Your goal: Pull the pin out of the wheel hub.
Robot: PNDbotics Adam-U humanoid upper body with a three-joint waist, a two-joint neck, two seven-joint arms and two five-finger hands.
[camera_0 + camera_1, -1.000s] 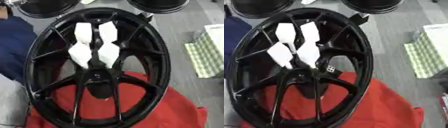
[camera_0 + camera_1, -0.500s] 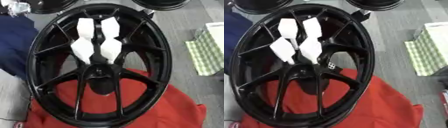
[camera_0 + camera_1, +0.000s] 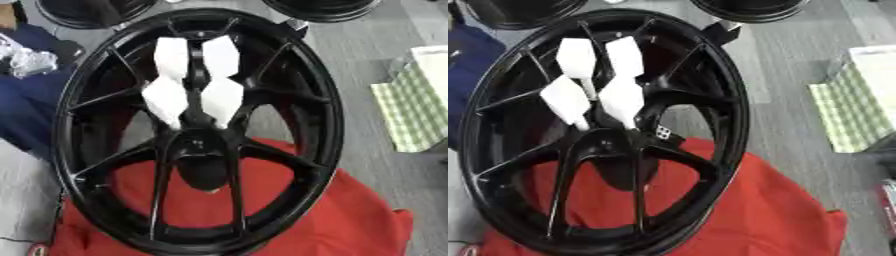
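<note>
Black and glossy, a large spoked wheel [image 3: 197, 130] fills most of both eye views, lying partly on a red cloth [image 3: 350, 225] spread over the grey floor [image 3: 785, 100]. Its hub [image 3: 199, 142] sits just below the middle of the wheel, with dark spokes running out from it to the rim. Four white, blade-like pieces [image 3: 191, 80] stand in the upper half of the wheel, two above and two below, on either side of the spoke that runs up from the hub; their lower tips end just beside the hub. These are not the robot's fingers, and no pin can be made out at the hub. Neither robot hand can be made out clearly in either view, so the state of the fingers cannot be told. Dark blue fabric [image 3: 26, 100] lies against the wheel's left side. A green-and-white checked cloth [image 3: 416, 110] lies well apart by the right edge of the floor. Two more black wheels [image 3: 87, 10] show at the far edge.
</note>
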